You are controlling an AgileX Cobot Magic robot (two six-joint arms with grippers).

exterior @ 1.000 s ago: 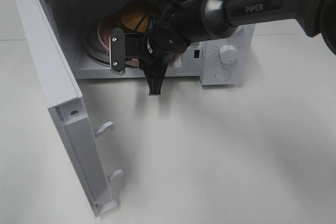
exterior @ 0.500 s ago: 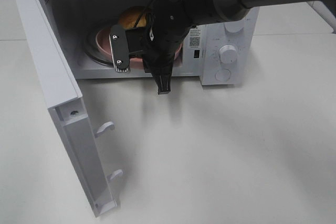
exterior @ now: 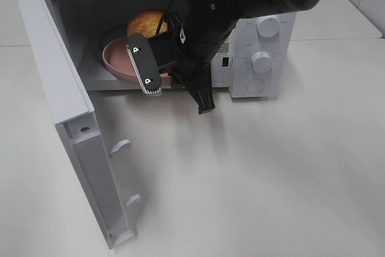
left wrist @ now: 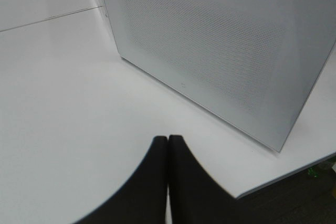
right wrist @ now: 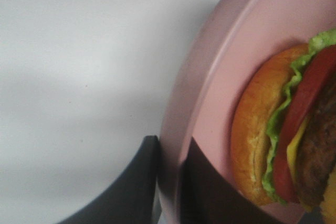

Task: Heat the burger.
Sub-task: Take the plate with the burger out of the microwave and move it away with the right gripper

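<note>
We see the right gripper [right wrist: 169, 182] pinching the round pink plate's [right wrist: 210, 77] rim, the golden-bun burger [exterior: 146, 22] riding inside the white microwave [exterior: 264, 82] — a tilt could slide it off. Left gripper [left wrist: 168, 153] closed, empty.

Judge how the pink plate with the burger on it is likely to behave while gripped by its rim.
The pink plate looks rigid, so probably won't flex. Held at one edge by the right end effector, it may tilt. The tall burger could slide or topple.
</note>
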